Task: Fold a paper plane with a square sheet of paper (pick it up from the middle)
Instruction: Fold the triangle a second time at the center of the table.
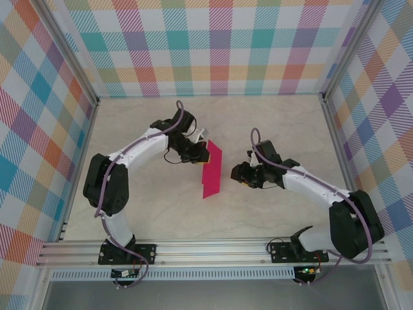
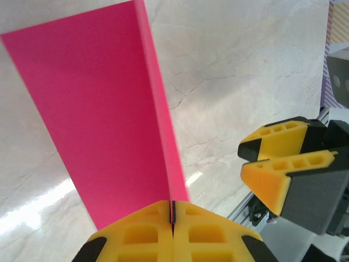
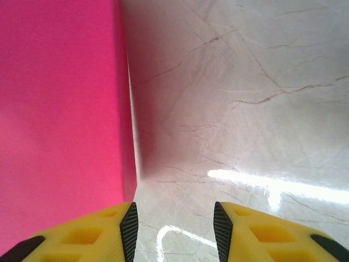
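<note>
Left gripper (image 2: 173,217) clamped on the paper (image 2: 103,125); right gripper (image 3: 173,232) parted beside it.
The paper hangs down from the left gripper's closed tips, over the desk (image 1: 277,123). It lies just left of the right gripper's gap, not inside it. Its held edge is hidden between the tips, and whether it touches the desk is unclear.

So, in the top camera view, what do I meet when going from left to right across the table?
left gripper, shut on the paper → pink sheet of paper → right gripper, open
</note>
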You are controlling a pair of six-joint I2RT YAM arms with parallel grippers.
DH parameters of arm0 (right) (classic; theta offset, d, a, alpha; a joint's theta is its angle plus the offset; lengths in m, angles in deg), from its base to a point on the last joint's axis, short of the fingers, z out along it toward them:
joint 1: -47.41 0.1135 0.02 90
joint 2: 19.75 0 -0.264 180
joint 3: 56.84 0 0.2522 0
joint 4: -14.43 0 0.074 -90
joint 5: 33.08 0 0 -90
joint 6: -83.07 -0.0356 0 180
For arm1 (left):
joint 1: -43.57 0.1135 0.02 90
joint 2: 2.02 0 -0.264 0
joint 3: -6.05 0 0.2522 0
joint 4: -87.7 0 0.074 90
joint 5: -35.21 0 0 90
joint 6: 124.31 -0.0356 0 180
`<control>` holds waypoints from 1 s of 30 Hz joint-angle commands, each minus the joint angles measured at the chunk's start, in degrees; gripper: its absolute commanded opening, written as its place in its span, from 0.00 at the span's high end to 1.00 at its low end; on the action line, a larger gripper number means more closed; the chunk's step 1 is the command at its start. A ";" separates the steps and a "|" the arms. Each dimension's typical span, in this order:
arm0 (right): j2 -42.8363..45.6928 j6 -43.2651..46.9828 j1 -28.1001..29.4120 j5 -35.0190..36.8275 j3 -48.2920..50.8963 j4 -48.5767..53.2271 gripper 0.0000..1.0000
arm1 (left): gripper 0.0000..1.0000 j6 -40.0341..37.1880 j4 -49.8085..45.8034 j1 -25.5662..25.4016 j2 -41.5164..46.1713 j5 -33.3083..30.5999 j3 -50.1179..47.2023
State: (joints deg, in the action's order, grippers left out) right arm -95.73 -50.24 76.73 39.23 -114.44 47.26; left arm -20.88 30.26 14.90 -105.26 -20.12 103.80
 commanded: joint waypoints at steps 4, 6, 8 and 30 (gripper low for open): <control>3.35 -0.68 0.30 3.93 0.67 4.05 0.56 | 1.00 -7.19 -15.47 0.58 3.79 -6.03 9.02; 4.14 -0.80 0.30 4.51 0.93 3.81 0.56 | 1.00 -7.05 -14.13 0.48 3.19 -3.54 7.93; 5.23 -0.70 0.31 4.64 1.24 3.23 0.56 | 1.00 -6.19 -12.42 -0.08 2.25 -2.57 6.39; 4.14 3.63 14.57 14.66 -0.36 -0.93 0.41 | 1.00 3.68 5.72 -1.01 -3.37 -4.57 -9.82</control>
State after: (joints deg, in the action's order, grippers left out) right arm -90.25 -48.39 87.70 47.55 -112.34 46.30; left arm -18.76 34.30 13.37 -108.36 -24.03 95.03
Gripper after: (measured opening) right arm 0.579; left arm 0.046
